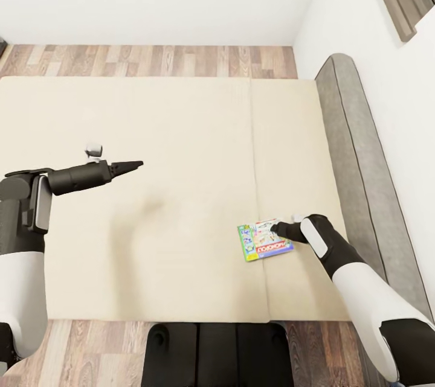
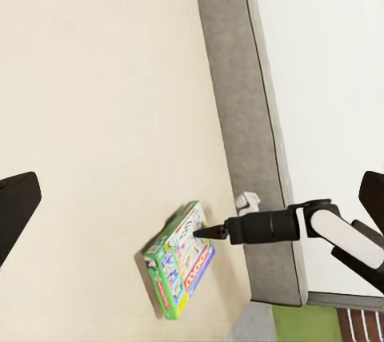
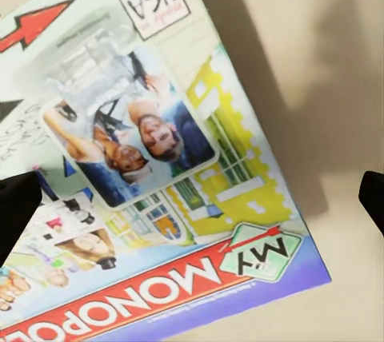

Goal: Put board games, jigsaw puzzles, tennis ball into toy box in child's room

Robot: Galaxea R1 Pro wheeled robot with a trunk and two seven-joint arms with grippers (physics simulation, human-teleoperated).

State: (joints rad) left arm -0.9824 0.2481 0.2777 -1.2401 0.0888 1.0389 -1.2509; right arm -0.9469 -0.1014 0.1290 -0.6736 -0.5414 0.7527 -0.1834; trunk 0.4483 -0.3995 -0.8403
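A white-and-green board game [image 1: 264,239] lies flat on the beige sheet of the bed [image 1: 151,194], at about five o'clock of the head view and near the grey headboard [image 1: 356,163] that runs along the three o'clock side. The right gripper [image 1: 275,229] hangs close over the box's headboard-side corner, its tip pointed at the lid; in the right wrist view the lid, printed "My Monopoly", lies between two dark fingertips [image 3: 18,210] standing wide apart, so the jaws are spread and nothing is clamped yet. The left gripper [image 1: 134,165] hovers over bare sheet at nine o'clock, well apart from the box; its fingers read as together from above, yet the left wrist view shows them parted, holding nothing. The step in hand appears to be the pickup of this game from the bed. The next move likely calls for lowering the right fingers astride an edge of the thin, flat box and closing there, since it offers little height to grip.
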